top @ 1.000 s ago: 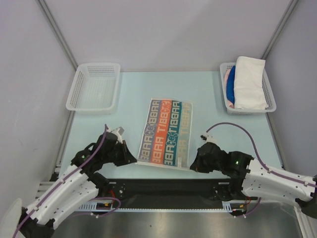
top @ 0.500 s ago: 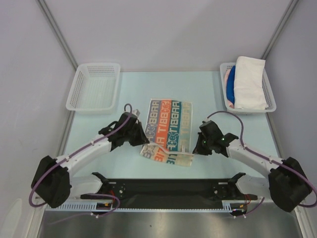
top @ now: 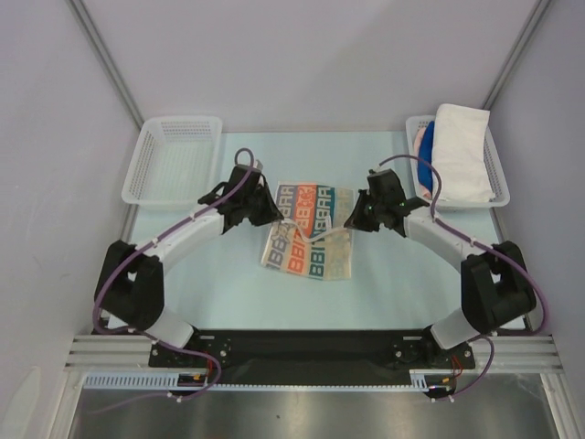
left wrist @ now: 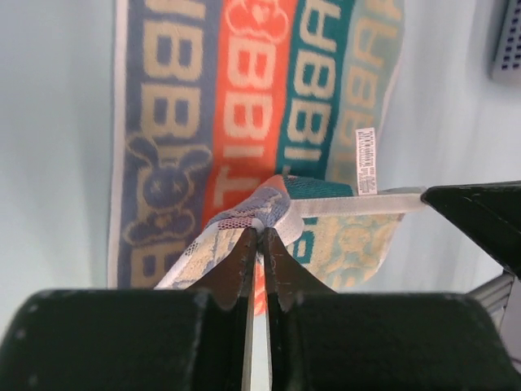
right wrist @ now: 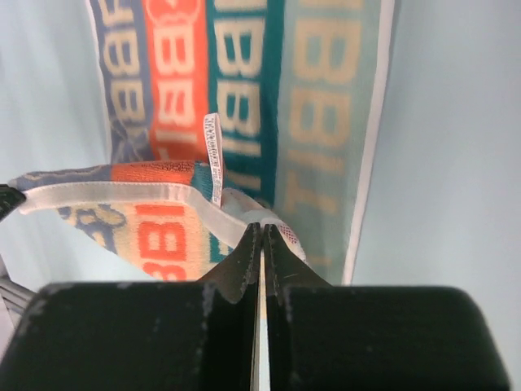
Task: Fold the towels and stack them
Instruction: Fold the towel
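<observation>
— Where does the lettered towel [top: 306, 240] lie?

— Mid-tabletop [top: 228, 274], its raised edge doubled over the flat part toward 12 o'clock.

— And the hands?

— The left hand [top: 273, 219] is clenched on the raised corner at 9 o'clock, and the right hand [top: 351, 223] pinches the corner at 3 o'clock.

— Anything else?

— A white towel [top: 460, 151] lies in the basket [top: 498, 178] at 2 o'clock.

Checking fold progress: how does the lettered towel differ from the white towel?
The lettered towel is multicoloured; the white towel is plain. The lettered towel lies on the table, near edge lifted over; the white towel rests in the right basket. Both are cloth.
</observation>
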You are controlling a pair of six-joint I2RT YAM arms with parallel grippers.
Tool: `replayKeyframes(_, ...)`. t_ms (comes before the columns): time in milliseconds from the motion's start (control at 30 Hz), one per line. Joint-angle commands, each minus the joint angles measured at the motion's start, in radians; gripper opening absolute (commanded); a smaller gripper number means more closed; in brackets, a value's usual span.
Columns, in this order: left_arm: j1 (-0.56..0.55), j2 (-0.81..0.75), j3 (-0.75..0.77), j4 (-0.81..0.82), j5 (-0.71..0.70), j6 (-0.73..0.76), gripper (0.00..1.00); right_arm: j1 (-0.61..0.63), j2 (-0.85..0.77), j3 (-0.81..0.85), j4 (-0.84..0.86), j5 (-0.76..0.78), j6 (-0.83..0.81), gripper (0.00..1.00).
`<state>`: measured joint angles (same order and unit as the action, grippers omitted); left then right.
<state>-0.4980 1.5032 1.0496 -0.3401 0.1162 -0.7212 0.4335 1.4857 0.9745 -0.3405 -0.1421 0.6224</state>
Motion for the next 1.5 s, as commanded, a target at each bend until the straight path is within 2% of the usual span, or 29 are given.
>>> replayKeyframes(0, 0.050, 0.073, 0.111, 0.023, 0.020, 0.037, 0.08, -0.047, 0.089, 0.096, 0.040, -0.030, -0.029, 0.00)
replayKeyframes(367, 0.133, 0.328, 0.297, 0.059, 0.106, 0.017, 0.08, -0.111, 0.326, 0.340, 0.031, -0.054, -0.043, 0.00)
replayKeyframes(1067, 0.205, 0.531, 0.515, 0.072, 0.184, -0.009, 0.10, -0.208, 0.504, 0.553, 0.011, -0.077, -0.035, 0.00)
replayKeyframes(1467, 0.234, 0.569, 0.584, 0.076, 0.218, -0.021, 0.10, -0.226, 0.558, 0.628, 0.006, -0.097, -0.026, 0.00)
